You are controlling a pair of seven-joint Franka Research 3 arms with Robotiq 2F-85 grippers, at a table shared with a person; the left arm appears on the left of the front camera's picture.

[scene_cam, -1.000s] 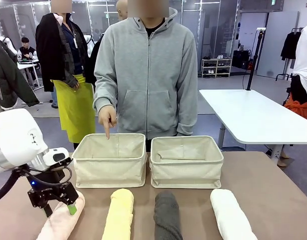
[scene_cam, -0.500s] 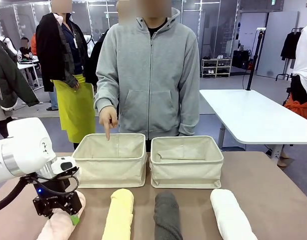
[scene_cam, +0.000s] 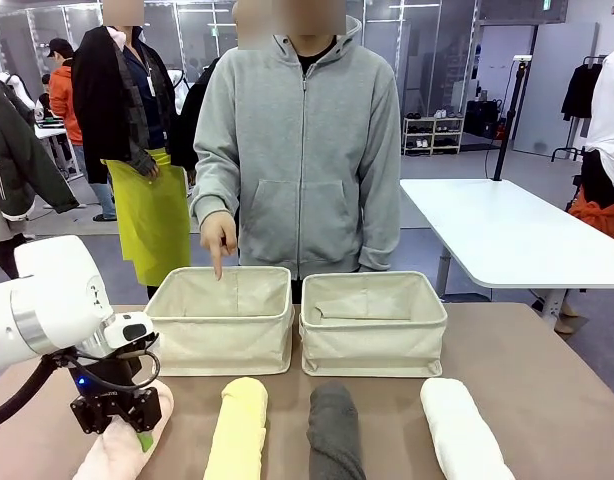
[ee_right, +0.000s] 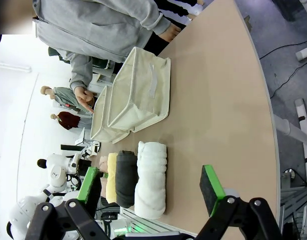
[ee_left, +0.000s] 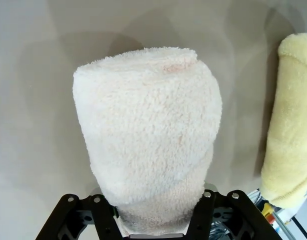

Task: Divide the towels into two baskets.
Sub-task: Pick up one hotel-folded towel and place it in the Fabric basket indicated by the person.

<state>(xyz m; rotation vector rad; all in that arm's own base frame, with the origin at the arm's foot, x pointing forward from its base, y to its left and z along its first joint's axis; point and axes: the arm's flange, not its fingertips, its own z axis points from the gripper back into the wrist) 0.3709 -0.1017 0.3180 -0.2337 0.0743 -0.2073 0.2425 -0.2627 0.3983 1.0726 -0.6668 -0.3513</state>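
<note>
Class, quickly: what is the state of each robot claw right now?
Left claw: closed on the pale pink rolled cloth towel.
Right claw: open, holding nothing.

We see two baskets side by side mid-table point(scene_cam: 547, 380), the left basket point(scene_cam: 219, 325) just beside the right basket point(scene_cam: 373, 340). In front of them, on our side, four rolls lie in a row: leftmost towel point(scene_cam: 107, 458), second towel point(scene_cam: 237, 430), third towel point(scene_cam: 334, 432), rightmost towel point(scene_cam: 465, 430). The left gripper point(scene_cam: 123, 432) straddles the leftmost towel. The person's hand point(scene_cam: 217, 235) is above the left basket's far rim.
</note>
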